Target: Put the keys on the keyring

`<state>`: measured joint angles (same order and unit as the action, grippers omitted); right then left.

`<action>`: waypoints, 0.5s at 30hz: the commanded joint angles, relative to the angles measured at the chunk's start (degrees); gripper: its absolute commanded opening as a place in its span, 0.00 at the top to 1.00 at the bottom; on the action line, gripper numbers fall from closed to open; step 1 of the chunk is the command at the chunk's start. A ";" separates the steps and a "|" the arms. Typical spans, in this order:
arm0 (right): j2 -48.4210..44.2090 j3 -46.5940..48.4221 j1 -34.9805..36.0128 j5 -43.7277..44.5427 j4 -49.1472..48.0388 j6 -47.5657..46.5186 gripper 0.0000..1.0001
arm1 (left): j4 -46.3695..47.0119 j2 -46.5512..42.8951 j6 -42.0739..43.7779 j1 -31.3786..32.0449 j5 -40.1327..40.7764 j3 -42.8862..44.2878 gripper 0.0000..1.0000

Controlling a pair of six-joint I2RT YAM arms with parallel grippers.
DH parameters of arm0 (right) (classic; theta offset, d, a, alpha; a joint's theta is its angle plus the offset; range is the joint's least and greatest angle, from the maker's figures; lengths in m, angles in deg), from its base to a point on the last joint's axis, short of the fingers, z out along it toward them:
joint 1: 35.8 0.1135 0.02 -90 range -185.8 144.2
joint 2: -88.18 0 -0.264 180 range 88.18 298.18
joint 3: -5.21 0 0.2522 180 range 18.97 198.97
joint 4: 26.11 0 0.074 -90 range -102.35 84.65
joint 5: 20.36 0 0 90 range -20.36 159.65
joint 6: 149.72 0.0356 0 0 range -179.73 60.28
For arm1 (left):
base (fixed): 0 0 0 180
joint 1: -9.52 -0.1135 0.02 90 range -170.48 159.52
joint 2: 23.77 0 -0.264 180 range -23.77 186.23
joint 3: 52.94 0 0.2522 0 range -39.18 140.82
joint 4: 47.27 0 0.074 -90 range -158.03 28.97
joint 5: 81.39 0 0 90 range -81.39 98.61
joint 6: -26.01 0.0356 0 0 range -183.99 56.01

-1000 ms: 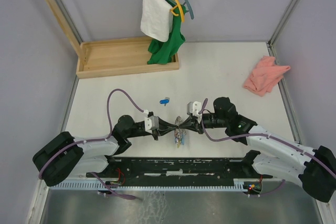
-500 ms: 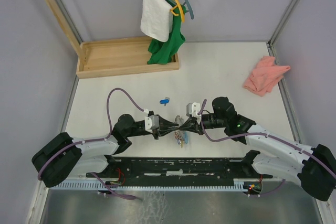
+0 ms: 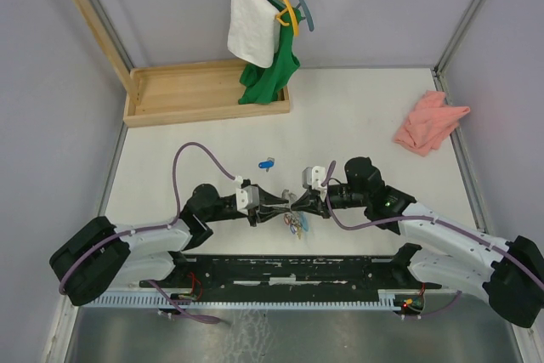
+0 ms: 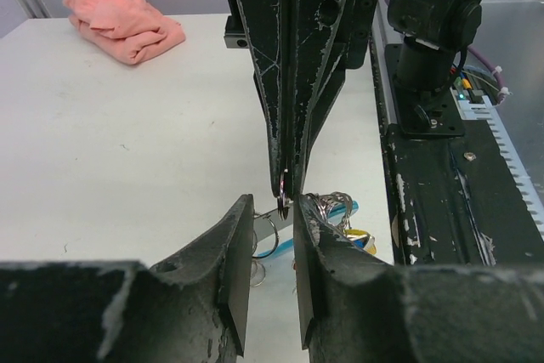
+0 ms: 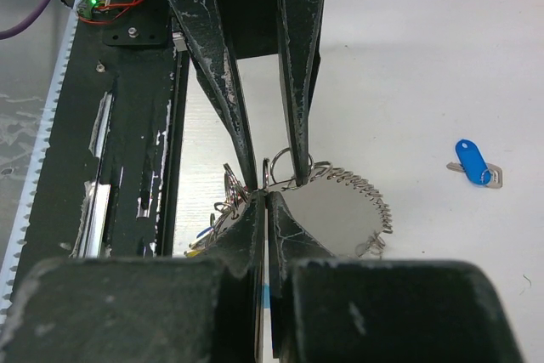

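the right claw (image 3: 297, 202) is pressed together, its two tips meeting on a thin loop of wire that looks like the keyring (image 5: 280, 159), though the wire is so fine at the pinch that i can't be quite sure what part is gripped. it comes in from the right side of the worktop (image 3: 365, 116), well above the surface, close to the middle of the near edge. the left claw (image 3: 280, 202) faces it nose to nose from the left side, its fingers (image 4: 235, 265) standing apart with a narrow gap between them. seen from the right wrist, those two tips sit one on either side of the ring, just beside the wire.

below where the claws meet hangs a small bunch of rings and tags (image 3: 295, 224) with bits of blue and yellow in it. a coiled wire hoop sits among them. i can't pick out a red tag in that tangle.

the blue key (image 3: 267, 163) lies flat on the bare worktop, on its own, a little further in from the near edge than the claws and clear of both.

a pink cloth (image 3: 430, 121) is crumpled by the right edge. a wooden tray (image 3: 170, 95) sits at the far left corner.
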<state>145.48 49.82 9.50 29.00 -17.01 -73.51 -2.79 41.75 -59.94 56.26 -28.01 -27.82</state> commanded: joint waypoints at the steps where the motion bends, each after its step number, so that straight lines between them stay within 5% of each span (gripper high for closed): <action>1: -1.60 2.38 -0.03 -1.23 -3.90 -0.28 0.99 | -0.96 -1.34 2.39 0.09 1.24 1.06 0.69; 15: -1.54 2.82 -0.03 -1.61 -3.89 0.11 0.99 | -2.80 -0.47 2.37 0.10 1.42 2.27 0.97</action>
<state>145.34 49.82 9.43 29.33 -17.01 -73.51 -4.00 41.26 -59.63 56.26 -27.66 -27.52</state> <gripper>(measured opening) 0.015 0.165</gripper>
